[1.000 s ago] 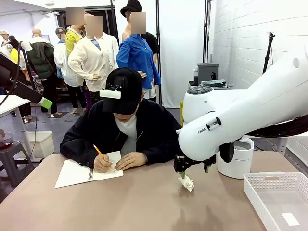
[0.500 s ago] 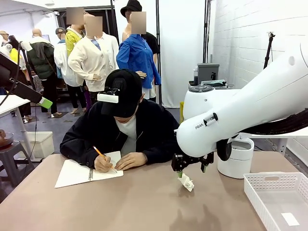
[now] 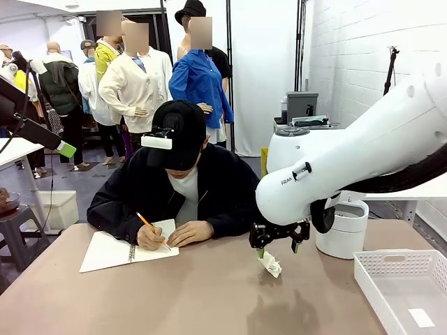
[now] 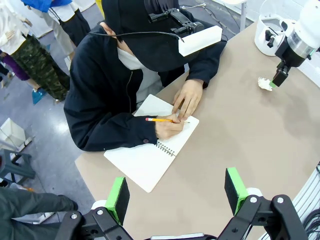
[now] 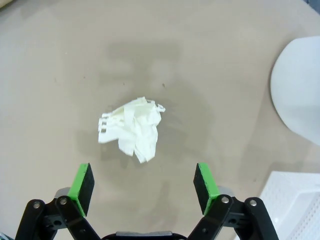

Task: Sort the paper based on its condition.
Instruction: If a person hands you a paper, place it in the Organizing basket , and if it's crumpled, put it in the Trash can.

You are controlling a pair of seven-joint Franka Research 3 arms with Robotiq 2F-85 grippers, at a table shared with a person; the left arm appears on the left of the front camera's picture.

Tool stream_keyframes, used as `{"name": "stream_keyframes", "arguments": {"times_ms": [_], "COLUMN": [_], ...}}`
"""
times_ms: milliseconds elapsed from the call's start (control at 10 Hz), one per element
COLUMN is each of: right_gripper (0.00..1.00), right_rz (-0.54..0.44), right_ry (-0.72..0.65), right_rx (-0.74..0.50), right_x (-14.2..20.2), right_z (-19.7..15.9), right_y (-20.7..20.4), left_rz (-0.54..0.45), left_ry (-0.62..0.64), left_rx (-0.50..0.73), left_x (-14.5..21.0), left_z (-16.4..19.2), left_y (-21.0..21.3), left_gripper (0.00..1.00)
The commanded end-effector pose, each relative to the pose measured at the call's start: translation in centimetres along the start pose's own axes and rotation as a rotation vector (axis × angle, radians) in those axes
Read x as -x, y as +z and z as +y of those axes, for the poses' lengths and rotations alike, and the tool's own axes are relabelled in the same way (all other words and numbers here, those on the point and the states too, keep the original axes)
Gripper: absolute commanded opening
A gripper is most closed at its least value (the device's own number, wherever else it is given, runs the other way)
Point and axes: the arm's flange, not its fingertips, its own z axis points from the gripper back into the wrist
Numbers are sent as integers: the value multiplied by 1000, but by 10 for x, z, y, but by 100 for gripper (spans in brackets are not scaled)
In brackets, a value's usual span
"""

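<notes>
Held low, right end effector [image 3: 279,249] hangs downward at centre right, jaws spread wide over crumpled white paper wad [image 3: 270,265], apparently not touching it.

The right tool [image 3: 278,250] hangs slightly above the paper [image 3: 270,265].

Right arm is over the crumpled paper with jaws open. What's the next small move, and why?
Probably lower the right gripper straight down until its pads straddle the crumpled paper, ready to close. The jaws stand open, and the wad lies untouched on the table ahead of the fingers. It sits slightly nearer one pad, so a small centring nudge on the way down may help.
</notes>
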Motion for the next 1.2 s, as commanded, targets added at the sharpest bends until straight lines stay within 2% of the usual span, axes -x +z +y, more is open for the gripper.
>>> {"name": "stream_keyframes", "arguments": {"times_ms": [0, 700, 900, 1100], "right_gripper": [100, 100, 100, 100], "right_rz": [50, 140, 149, 138], "right_ry": [-47, -67, -44, -45], "right_rx": [16, 40, 55, 9], "right_x": [-23, -42, -42, -35], "right_z": [9, 14, 15, 9], "right_y": [-17, -65, -65, -64], "left_rz": [-14, -14, -14, -14], "left_ry": [4, 4, 4, 4], "left_rx": [3, 3, 3, 3], "left_x": [-1, -1, -1, -1], "left_z": [0, 0, 0, 0], "left_y": [-1, -1, -1, -1], "left_gripper": [100, 100, 100, 100]}}
